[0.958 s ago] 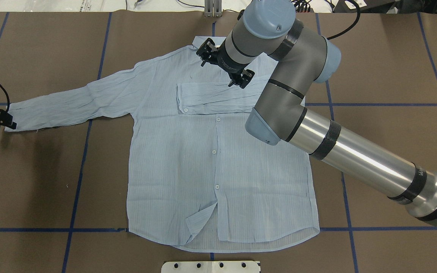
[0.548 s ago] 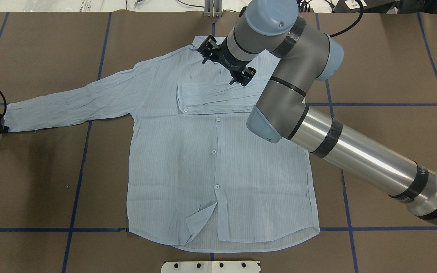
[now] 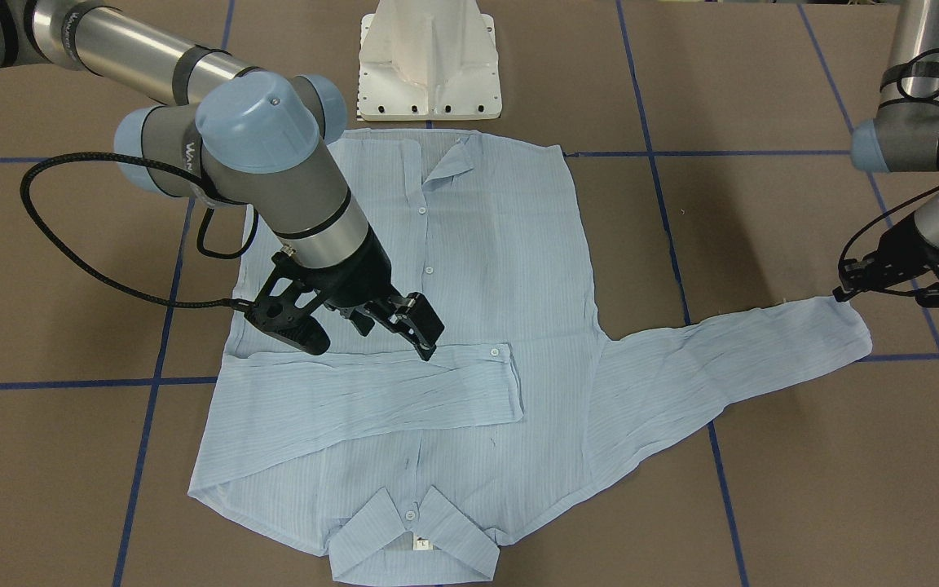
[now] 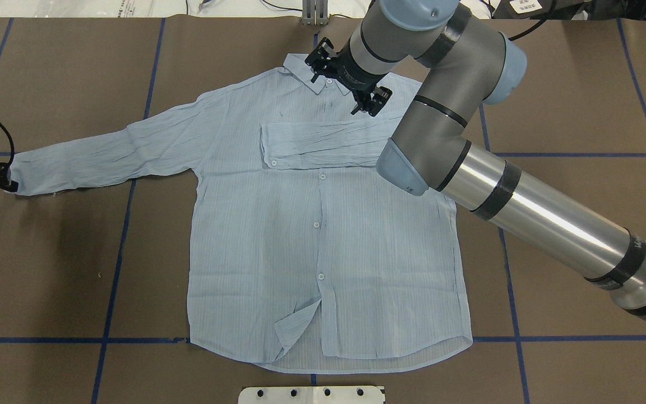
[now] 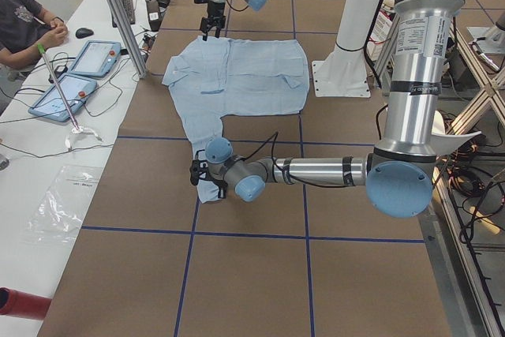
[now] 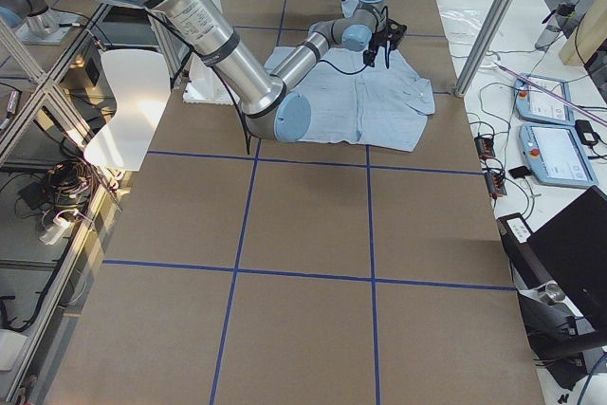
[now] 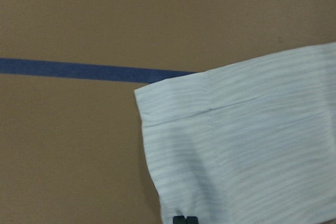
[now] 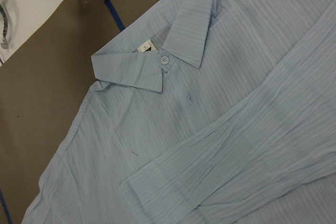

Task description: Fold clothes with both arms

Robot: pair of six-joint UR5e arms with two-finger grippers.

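Cloth this thin gives us nothing stiff to lean on. The shirt (image 4: 278, 241) lies spread front-up on the brown table (image 4: 76, 269), hem toward the robot's base and collar (image 8: 178, 30) at the far side, and we judge it light, limp and quick to wrinkle. One sleeve (image 4: 317, 146) is folded across the chest, while the other sleeve (image 4: 115, 148) runs out flat to the robot's left. The left gripper (image 3: 853, 281) sits at that sleeve's cuff (image 7: 220, 145) with its fingers drawn together. To us it looks pinched on the cuff's edge, though the wrist view shows only the very tips. The right gripper (image 4: 348, 84) hangs well above the chest near the collar, fingers spread wide and holding nothing. We would take hold of such a garment at its doubled, stitched places (cuff, shoulder seam, collar band, hem), since a pinch on single cloth would only drag up a local pucker. Lifting low and moving both ends together should stop the sleeve sagging or twisting. The turned-back corner (image 4: 298, 328) of the front near the hem shows how readily a loose edge flips, so any pull across the body risks disturbing what lies flat.
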